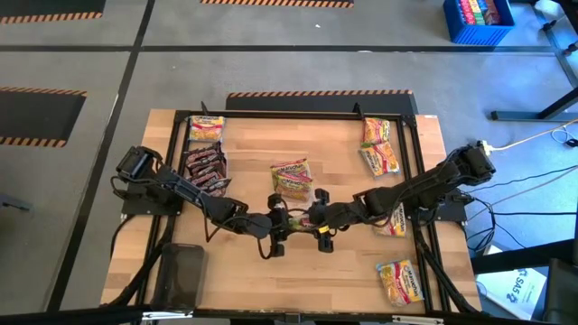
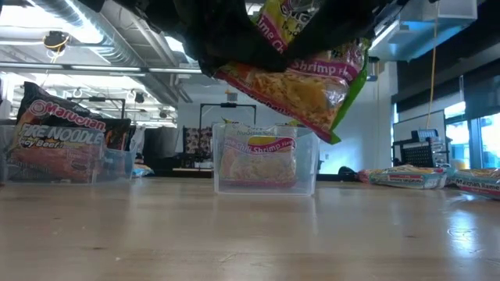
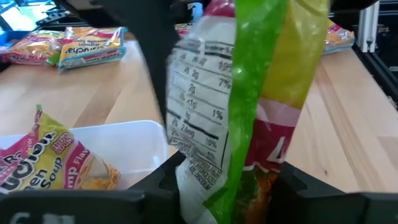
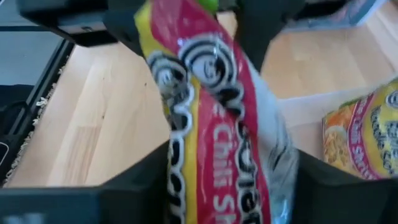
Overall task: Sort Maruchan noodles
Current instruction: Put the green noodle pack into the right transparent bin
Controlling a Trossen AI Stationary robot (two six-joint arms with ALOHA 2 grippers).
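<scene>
Both arms meet low over the middle of the wooden counter, just on the near side of the clear tray that serves as the landmark here. That tray stands at the counter's centre and holds two overlapping yellow-orange shrimp packets, lying flat inside it.

Between the two arms hangs a lifted noodle packet, a lime chili shrimp one with a green edge, held clear of the counter and tilted, in front of the tray as the low view sees it. The left hand is clamped on this packet: in the left wrist view the packet's printed back and green seam run between its two dark fingers. The right hand also has the packet between its fingers, which stand on either side of the red and yellow face; whether they are pressing on it or merely bracketing it, I cannot tell.

To the left of the tray, a second clear bin holds dark maroon beef packets, with another yellow packet beyond them. To the right of the tray, loose shrimp packets lie on the counter, and one more yellow packet lies nearer the front right corner.
</scene>
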